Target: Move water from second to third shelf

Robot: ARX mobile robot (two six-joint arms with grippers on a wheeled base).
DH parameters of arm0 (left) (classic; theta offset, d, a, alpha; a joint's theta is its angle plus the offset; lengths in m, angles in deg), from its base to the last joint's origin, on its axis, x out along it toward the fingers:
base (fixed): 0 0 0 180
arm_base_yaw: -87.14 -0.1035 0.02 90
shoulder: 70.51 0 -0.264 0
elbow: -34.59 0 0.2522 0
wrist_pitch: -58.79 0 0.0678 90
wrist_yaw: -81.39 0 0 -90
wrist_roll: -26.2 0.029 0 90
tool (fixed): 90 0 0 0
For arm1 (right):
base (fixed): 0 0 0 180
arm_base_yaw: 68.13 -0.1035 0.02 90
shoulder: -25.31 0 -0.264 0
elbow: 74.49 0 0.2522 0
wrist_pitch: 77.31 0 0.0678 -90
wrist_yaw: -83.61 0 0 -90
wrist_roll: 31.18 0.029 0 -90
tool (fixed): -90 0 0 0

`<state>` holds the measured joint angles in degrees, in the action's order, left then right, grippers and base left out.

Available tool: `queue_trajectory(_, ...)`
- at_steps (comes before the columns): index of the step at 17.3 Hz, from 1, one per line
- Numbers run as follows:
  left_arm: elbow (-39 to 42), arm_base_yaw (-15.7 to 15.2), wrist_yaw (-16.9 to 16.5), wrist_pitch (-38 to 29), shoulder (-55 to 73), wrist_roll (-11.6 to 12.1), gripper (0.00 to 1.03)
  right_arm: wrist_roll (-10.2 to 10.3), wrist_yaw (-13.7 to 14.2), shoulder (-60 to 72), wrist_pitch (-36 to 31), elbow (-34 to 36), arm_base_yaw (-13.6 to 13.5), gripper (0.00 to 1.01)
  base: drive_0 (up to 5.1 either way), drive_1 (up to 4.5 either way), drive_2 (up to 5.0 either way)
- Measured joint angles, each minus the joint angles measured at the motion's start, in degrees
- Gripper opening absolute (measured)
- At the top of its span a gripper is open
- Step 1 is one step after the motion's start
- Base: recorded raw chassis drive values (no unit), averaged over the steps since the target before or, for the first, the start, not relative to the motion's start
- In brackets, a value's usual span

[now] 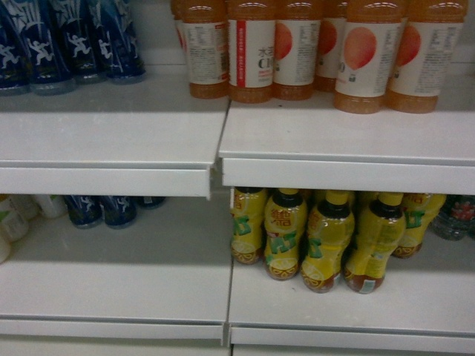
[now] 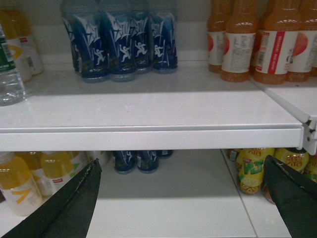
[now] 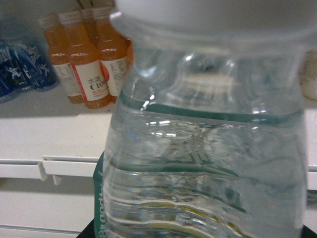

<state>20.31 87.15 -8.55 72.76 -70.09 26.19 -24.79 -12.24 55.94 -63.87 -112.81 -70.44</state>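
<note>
One water bottle (image 3: 203, 148) fills the right wrist view, very close to the camera, clear and ribbed, with a green label edge at its lower left. The right gripper itself barely shows, so whether its jaws grip the bottle cannot be told. Behind it, orange bottles (image 3: 84, 64) and blue bottles (image 3: 22, 69) stand on a white shelf (image 3: 54, 134). In the left wrist view the left gripper (image 2: 183, 198) hangs wide open before the shelf edge (image 2: 148, 139). Yellow bottles (image 1: 326, 237) crowd the lower right shelf in the head view.
</note>
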Motion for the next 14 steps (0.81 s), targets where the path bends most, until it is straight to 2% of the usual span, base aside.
queue_trajectory(14,0.0,0.0,0.0,0.0,0.0,0.0,0.98,0.0,-0.1,-0.1,-0.1,0.0,-0.1,0.42,-4.5,1.37,3.1)
